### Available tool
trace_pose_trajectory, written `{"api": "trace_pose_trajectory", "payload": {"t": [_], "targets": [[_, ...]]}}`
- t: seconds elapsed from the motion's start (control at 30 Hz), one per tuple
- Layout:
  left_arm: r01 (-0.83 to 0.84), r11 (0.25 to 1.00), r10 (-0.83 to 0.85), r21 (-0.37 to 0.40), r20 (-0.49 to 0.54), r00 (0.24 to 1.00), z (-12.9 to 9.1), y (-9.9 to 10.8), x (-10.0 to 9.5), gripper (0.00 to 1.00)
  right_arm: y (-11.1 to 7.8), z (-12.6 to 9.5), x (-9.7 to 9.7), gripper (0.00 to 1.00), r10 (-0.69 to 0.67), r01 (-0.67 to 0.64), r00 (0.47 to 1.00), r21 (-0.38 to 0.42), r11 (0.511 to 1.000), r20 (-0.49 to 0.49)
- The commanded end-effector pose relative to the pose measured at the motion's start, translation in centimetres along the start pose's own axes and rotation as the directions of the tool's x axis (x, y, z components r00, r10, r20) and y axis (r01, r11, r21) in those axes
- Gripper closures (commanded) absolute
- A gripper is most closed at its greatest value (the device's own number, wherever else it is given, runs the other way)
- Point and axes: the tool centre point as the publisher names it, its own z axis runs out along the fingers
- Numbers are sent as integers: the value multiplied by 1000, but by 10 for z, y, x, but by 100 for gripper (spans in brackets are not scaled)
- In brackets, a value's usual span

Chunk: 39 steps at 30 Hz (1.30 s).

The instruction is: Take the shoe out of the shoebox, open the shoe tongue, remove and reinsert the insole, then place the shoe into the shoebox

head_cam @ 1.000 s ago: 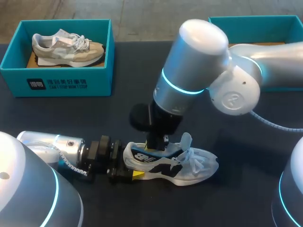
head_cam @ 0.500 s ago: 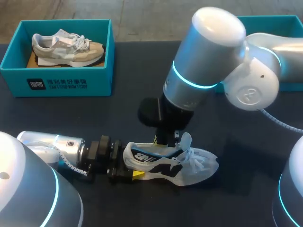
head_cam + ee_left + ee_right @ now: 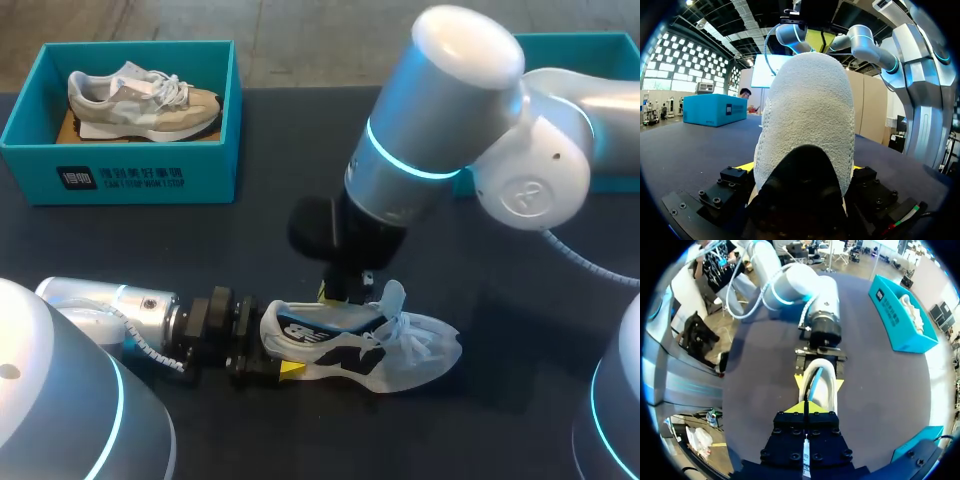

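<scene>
The heel of the shoe (image 3: 807, 115) is formed of rough, matt white knitted cloth. The tabletop (image 3: 200, 250) is finished dark, smooth and matt. The right arm (image 3: 440, 130) is cased in smooth, glossy silver. The far left shoebox (image 3: 130, 170) is made of matt teal card.

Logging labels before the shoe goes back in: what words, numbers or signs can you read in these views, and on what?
On the left shoebox, front wall: a white logo and lines of print, too small to read.
On the shoe, side: a dark emblem, no legible letters.
No other text visible.
</scene>
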Motion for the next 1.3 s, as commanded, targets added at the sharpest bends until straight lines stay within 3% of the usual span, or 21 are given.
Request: {"api": "trace_pose_trajectory", "payload": {"t": [0.03, 0.1, 0.17, 0.23, 0.3, 0.5, 0.77, 1.3], "targets": [[1, 1000, -1, -1, 3, 1000, 1, 5, 1, 100, 6, 12, -4, 91, 2, -3, 999, -18, 1000, -51], [1, 1000, -1, -1, 3, 1000, 1, 5, 1, 100, 8, 17, -6, 77, 21, -22, 997, -16, 1000, -74], [1, 1000, -1, -1, 3, 1000, 1, 5, 1, 100, 9, 20, -6, 72, 37, -38, 996, -4, 999, -76], [1, 1000, -1, -1, 3, 1000, 1, 5, 1, 100, 12, 24, -2, 60, 1, -1, 1000, 6, 1000, -15], [1, 1000, -1, -1, 3, 1000, 1, 5, 1, 100, 14, 30, 0, 54, 1, -1, 1000, 23, 1000, 12], [1, 1000, -1, -1, 3, 1000, 1, 5, 1, 100, 11, 39, 1, 65, 48, -48, 999, 3, 999, 18], [1, 1000, -1, -1, 3, 1000, 1, 5, 1, 100, 10, 48, -2, 66, 97, -99, 995, 59, 993, 21], [1, 1000, -1, -1, 3, 1000, 1, 5, 1, 100, -18, 62, 0, 72, 209, -209, 978, 43, 977, 9]]}}
